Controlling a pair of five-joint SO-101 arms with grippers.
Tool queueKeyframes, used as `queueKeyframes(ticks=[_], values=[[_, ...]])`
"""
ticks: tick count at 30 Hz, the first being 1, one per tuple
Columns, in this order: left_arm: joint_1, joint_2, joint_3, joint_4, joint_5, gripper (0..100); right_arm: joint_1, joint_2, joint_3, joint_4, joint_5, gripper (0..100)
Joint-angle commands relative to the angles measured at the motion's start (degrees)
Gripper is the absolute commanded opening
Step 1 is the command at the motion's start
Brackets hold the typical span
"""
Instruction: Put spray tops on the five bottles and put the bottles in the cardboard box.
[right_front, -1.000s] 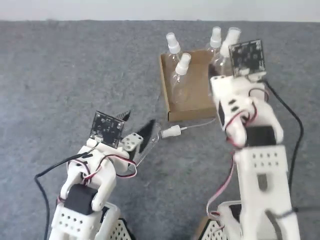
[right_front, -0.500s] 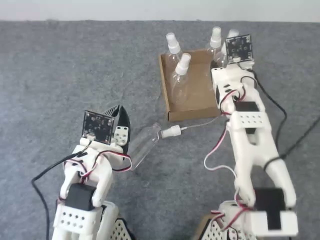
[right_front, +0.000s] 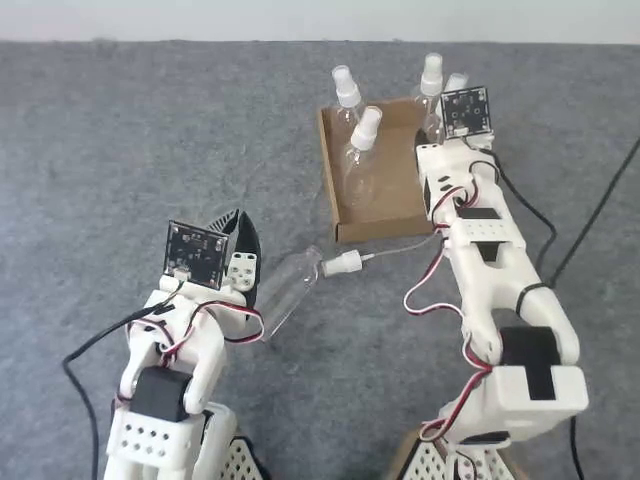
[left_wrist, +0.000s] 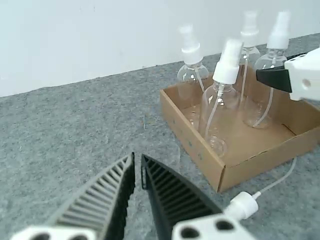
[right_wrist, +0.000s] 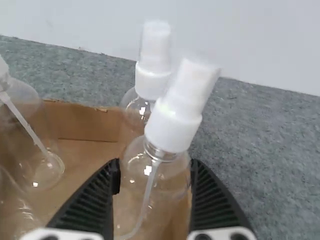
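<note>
Pinching the capped bottle (right_wrist: 159, 161) inside the cardboard box (right_wrist: 80, 125), our right gripper (right_wrist: 155, 172) holds what we judge light, slippery plastic; left gripper (left_wrist: 138, 161) closed, empty.

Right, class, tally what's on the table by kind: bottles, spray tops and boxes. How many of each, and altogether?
Bottles: 5 (4 upright, 1 lying)
Spray tops: 5 (4 fitted, 1 loose)
Cardboard box: 1
Total: 11
</note>
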Motion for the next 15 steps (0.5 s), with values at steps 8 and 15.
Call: queueKeyframes(ticks=[8, 15], values=[[-0.2, -0.9, -0.5, -1.2, -0.1, 1, 0.2, 0.0, -4.0, -1.7, 0.8, 0.6], [-0.5, -0.9, -0.5, -1.2, -0.1, 1, 0.2, 0.0, -4.0, -1.2, 0.8, 0.6]])
